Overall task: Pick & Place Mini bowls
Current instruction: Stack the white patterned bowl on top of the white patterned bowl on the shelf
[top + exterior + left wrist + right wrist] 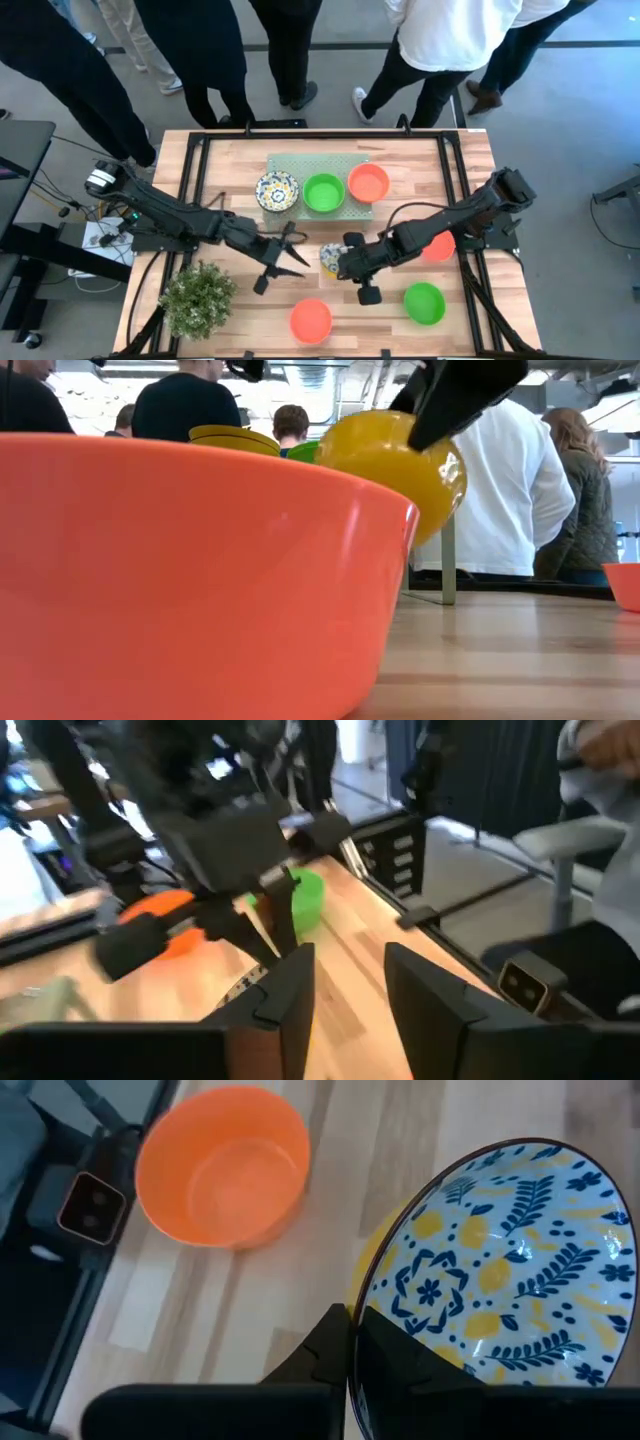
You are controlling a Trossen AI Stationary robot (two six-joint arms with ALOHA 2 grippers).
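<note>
A white mini bowl with a blue-yellow floral inside and yellow outside [500, 1280] hangs above the table's middle [330, 258], with my right gripper [346, 264] shut on it. In the low view the bowl [395, 460] hangs tilted, clear of the wood. Just to its left, my left gripper [285, 255] stands open with nothing between its fingers [300, 1000]. On the pale green mat [300, 163] sit a floral bowl [277, 191], a green bowl [323, 193] and an orange bowl [368, 183]. My right gripper pinches the floral bowl's rim [358, 1295], one finger inside the bowl and one outside against the yellow wall. The fingers slant down from the table's right side. The bowl is lifted clear of the table and tilted, hanging from the pinched edge.
Loose on the wood lie an orange bowl [311, 320] near the front edge, a green bowl [424, 303] at front right and an orange bowl [437, 245] under my right arm. A bushy plant [198, 297] stands front left. Several people stand beyond the far edge.
</note>
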